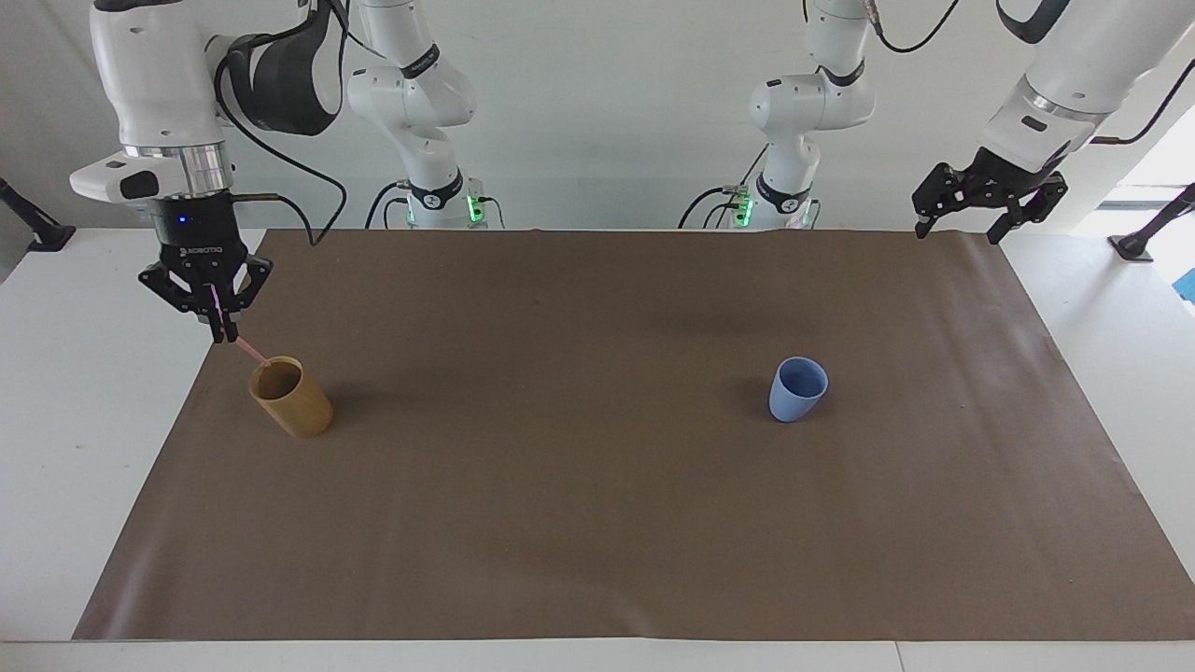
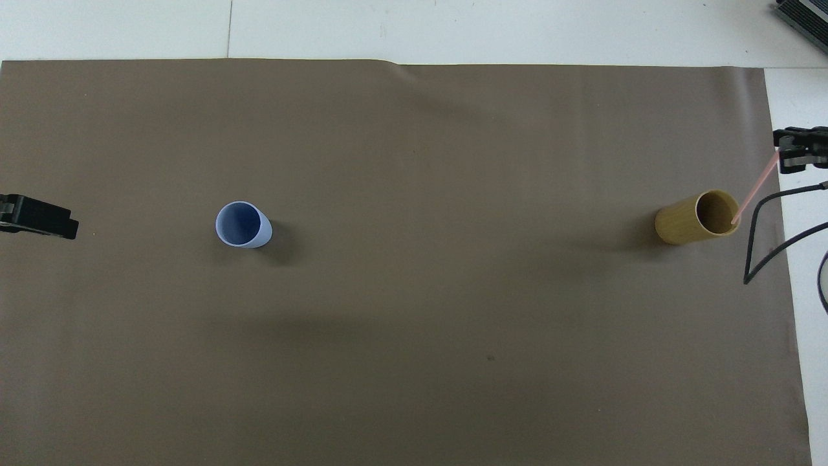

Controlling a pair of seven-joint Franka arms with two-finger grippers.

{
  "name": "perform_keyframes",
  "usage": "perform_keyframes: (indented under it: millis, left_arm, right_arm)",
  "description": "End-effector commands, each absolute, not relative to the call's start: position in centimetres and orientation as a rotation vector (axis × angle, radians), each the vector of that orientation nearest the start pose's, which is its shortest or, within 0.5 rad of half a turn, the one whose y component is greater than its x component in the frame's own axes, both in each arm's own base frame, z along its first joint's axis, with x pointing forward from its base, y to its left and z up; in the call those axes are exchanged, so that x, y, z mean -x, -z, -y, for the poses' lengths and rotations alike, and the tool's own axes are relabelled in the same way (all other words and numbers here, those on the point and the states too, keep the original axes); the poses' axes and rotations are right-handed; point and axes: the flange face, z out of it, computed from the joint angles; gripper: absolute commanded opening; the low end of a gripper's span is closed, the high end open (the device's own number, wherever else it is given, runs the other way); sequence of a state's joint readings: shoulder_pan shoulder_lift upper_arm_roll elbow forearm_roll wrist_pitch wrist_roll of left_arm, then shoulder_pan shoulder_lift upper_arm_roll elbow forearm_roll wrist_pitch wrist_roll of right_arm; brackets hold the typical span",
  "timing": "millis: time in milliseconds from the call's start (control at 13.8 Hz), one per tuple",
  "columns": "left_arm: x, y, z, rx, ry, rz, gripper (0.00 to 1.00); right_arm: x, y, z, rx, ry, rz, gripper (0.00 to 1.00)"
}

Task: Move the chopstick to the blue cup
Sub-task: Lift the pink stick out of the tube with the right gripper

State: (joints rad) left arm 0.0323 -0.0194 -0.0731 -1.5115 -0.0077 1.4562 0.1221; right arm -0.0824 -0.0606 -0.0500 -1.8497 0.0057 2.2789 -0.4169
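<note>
My right gripper hangs over the mat's edge at the right arm's end, shut on the top of the pale pink chopstick. The stick slants down from the fingertips, and its lower tip is level with the rim of the tan-brown cup. The light blue cup stands upright toward the left arm's end of the table. My left gripper waits open in the air over the middle of the mat's edge at the left arm's end.
A brown mat covers most of the white table. A black cable hangs from the right arm near the tan-brown cup. Nothing else stands on the mat between the two cups.
</note>
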Motion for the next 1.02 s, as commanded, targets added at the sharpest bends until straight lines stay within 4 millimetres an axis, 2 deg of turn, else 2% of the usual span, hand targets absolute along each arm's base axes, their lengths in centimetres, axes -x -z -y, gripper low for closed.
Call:
perform_keyframes:
  millis: [0,145,291,436,654,944]
  left_arm:
    - [-53.2,-65.6,2.2,3.145,-0.065,-0.242,1.0]
    - [-53.2,-65.6,2.2,3.145,-0.065,-0.234,1.0]
    - [-53.0,-65.6,3.0,3.144,-0.077,-0.266,1.0]
    - [-53.1,-65.0,3.8,3.143,-0.063,-0.28,1.0]
    - [-54.1,-59.6,6.7,3.137,-0.039,-0.351,1.0]
    - [-55.6,-53.5,8.3,3.148,0.049,-0.299,1.0]
  right_arm:
    - [-58.3,-60.5,7.6,3.145,0.754,0.444,0.0]
    - [-58.5,-60.9,6.7,3.141,0.733,0.286,0.0]
    - [-58.9,-61.3,3.5,3.104,0.743,0.099,0.0]
    - [-58.9,-61.3,1.4,3.064,0.687,-0.139,0.0]
    - [-58.6,-61.2,1.1,3.009,0.621,-0.427,0.0]
    - [-58.0,-61.2,1.0,2.991,0.549,-0.551,0.0]
